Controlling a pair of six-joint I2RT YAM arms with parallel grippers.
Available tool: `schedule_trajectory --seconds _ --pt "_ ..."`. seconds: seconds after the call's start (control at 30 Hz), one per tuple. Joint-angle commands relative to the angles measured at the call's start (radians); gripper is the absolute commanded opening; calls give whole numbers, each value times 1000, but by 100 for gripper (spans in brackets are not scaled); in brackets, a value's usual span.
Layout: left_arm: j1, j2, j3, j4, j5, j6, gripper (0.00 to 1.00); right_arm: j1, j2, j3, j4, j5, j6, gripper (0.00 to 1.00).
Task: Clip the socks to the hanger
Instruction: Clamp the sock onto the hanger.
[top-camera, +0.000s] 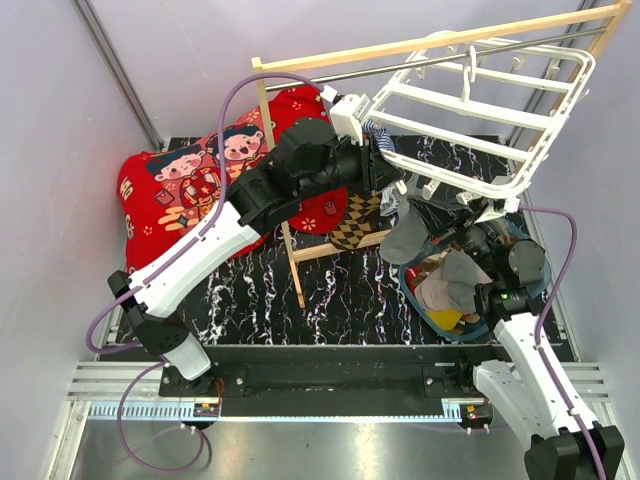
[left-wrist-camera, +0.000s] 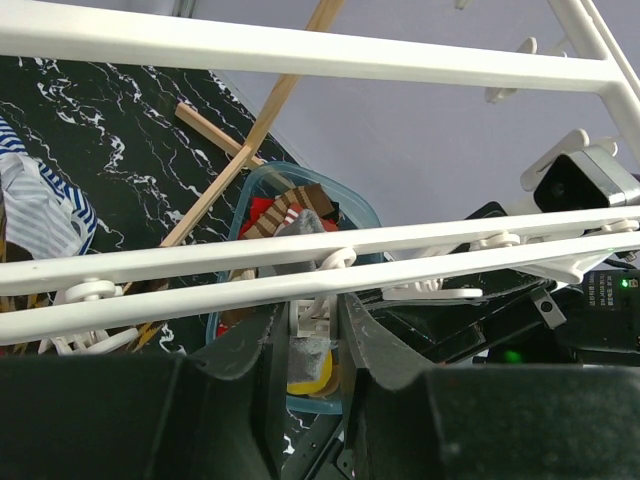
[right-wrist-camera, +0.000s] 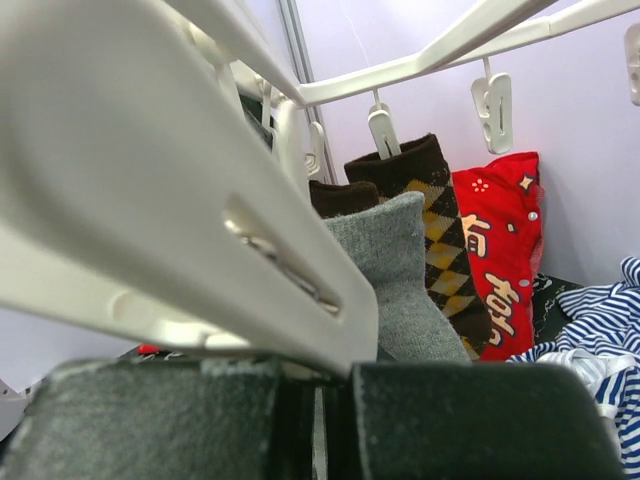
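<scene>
The white grid hanger (top-camera: 480, 95) hangs from the wooden rack at the back right. A grey sock (top-camera: 405, 238) dangles under its near edge, beside a checkered sock (top-camera: 358, 222). My left gripper (top-camera: 388, 172) reaches under the frame. In the left wrist view it (left-wrist-camera: 312, 322) is shut on a white clip peg (left-wrist-camera: 318, 312), with the grey sock (left-wrist-camera: 305, 352) just below. My right gripper (top-camera: 468, 218) sits just under the hanger's near edge. In the right wrist view it (right-wrist-camera: 320, 372) is shut to a thin slit under a close white peg (right-wrist-camera: 180, 190). The grey sock (right-wrist-camera: 395, 280) and two clipped checkered socks (right-wrist-camera: 435, 220) hang beyond.
A teal tub (top-camera: 415, 298) with more socks sits under the right arm. A light wooden pole rack (top-camera: 290, 235) stands mid-table. A red printed cushion (top-camera: 190, 185) lies at the left. A blue-and-white striped cloth (right-wrist-camera: 590, 320) lies behind the socks.
</scene>
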Motion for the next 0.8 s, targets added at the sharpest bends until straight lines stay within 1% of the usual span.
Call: schedule_trajectory --seconds 0.0,0.23,0.53,0.63,0.67,0.73,0.77 --pt "-5 8 47 15 11 21 0 6 7 58 90 -10 19 0" --pt "-8 16 59 17 43 4 0 6 27 67 101 -16 30 0" --pt "-13 22 62 17 45 1 4 6 42 81 109 -28 46 1" --pt "-14 22 62 17 42 1 11 5 44 82 109 -28 49 4" --pt "-13 21 62 17 42 2 17 6 42 84 107 -28 49 10" --pt "-13 19 59 18 34 6 23 6 38 79 98 -24 47 16" --pt "-13 18 57 17 34 7 28 6 36 78 95 -19 46 22"
